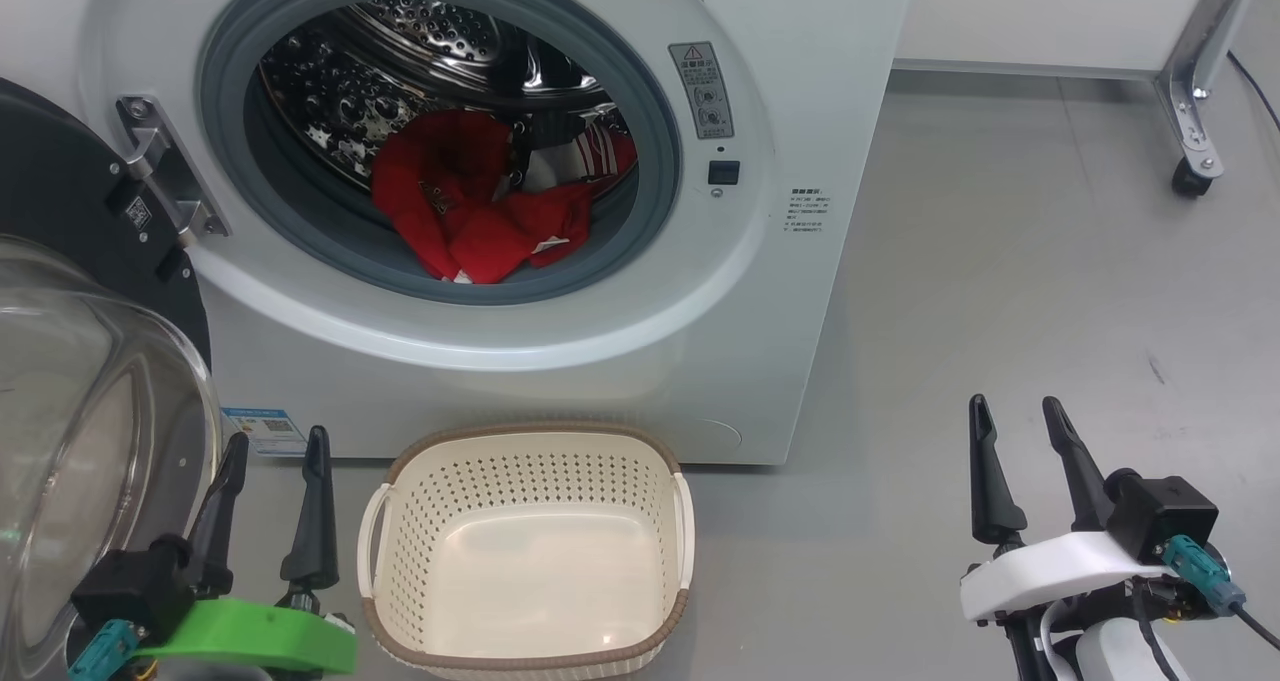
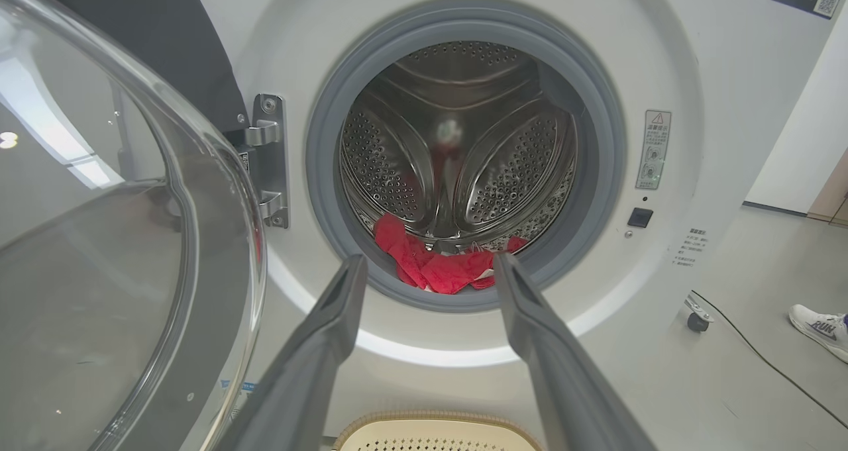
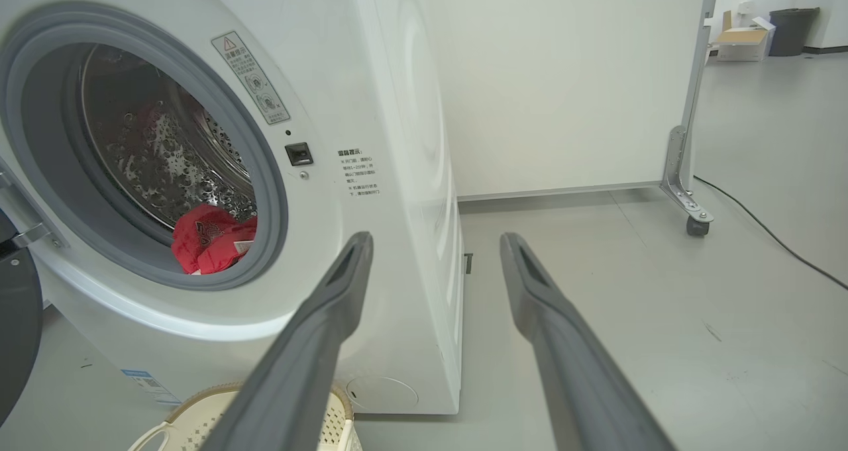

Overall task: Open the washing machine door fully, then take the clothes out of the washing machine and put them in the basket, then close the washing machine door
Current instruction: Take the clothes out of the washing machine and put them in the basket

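Both spread, empty: left gripper (image 1: 278,439) beside door (image 1: 60,191), right gripper (image 1: 1015,403) over floor (image 1: 1000,261). Door swung wide, exposing red clothes (image 1: 470,211) low in washer (image 1: 800,81); basket (image 1: 530,431) waits just below opening for short transfer.

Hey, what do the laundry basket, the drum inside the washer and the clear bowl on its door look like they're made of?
Basket: likely moulded plastic, matt cream, with punched holes and a brown woven-look rim.
Drum: seemingly stainless steel, shiny, perforated, mirroring light.
Washing machine door bowl: clear glass or plastic, glossy with reflections; the look cannot settle which.
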Robot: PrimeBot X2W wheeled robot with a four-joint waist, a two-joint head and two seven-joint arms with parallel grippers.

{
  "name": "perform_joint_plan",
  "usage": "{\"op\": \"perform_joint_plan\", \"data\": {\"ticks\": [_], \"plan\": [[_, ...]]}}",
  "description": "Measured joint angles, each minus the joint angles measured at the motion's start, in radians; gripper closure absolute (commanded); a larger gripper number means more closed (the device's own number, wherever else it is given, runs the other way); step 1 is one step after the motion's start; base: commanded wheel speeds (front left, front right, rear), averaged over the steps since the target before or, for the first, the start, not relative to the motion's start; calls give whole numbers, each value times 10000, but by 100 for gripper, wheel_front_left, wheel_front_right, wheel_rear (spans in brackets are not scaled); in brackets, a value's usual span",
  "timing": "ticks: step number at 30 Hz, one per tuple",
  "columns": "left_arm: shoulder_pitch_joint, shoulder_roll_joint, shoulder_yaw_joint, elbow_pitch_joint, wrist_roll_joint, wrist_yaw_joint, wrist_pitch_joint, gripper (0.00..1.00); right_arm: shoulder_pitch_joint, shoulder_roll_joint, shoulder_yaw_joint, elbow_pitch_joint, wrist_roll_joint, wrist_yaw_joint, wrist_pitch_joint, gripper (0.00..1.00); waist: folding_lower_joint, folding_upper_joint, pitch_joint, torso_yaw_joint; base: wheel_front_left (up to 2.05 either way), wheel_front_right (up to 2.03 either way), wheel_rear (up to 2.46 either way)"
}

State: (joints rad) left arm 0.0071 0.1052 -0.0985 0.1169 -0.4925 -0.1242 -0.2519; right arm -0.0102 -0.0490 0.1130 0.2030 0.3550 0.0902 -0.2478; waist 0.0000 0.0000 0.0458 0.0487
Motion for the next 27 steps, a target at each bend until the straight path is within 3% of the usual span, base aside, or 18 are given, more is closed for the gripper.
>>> {"op": "perform_joint_plan", "data": {"ticks": [27], "plan": [[5, 15, -134, 42, 73, 0, 0, 0, -1, 10, -27, -17, -13, 0, 0, 0, 0, 0, 191, 6, 5, -5, 0]]}}
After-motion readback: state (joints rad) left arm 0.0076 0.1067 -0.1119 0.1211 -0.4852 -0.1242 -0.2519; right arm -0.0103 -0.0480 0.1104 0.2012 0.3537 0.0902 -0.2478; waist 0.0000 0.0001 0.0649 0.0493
